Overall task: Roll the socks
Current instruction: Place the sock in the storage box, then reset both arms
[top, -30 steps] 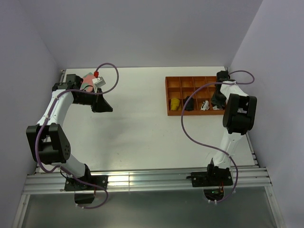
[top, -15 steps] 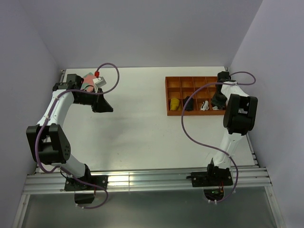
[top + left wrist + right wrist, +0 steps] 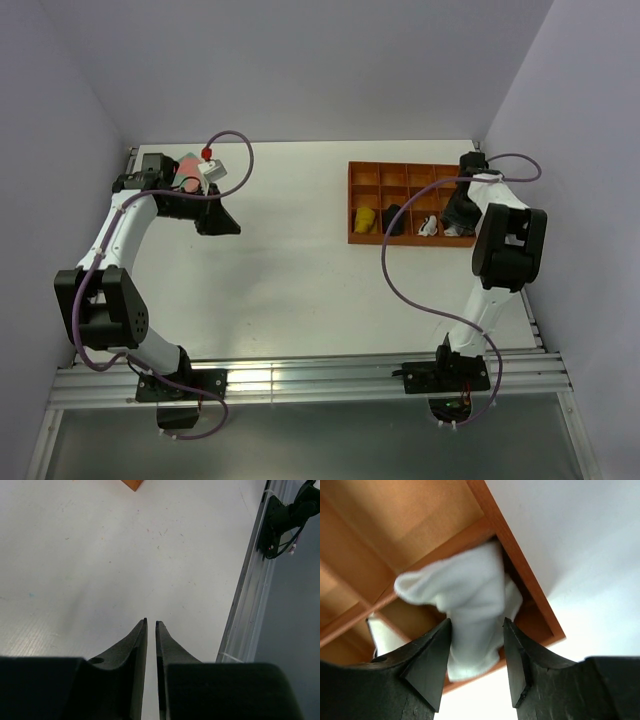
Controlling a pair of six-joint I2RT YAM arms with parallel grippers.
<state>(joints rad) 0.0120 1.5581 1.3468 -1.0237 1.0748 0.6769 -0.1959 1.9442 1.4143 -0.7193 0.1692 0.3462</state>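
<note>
We are finding the white table [image 3: 300, 290] bearing the orange compartmented tray [image 3: 351, 205] at its far right. The left gripper [image 3: 151, 622] is hovering over the table at far left, fingers almost together on nothing. The right gripper [image 3: 476, 624] is standing over the tray's near right corner compartment, fingers apart, with the plain white rolled sock [image 3: 470, 595] between them; whether they are pressing it we cannot tell. We are advising full release, then a straight lift, so that no fabric snags.
</note>
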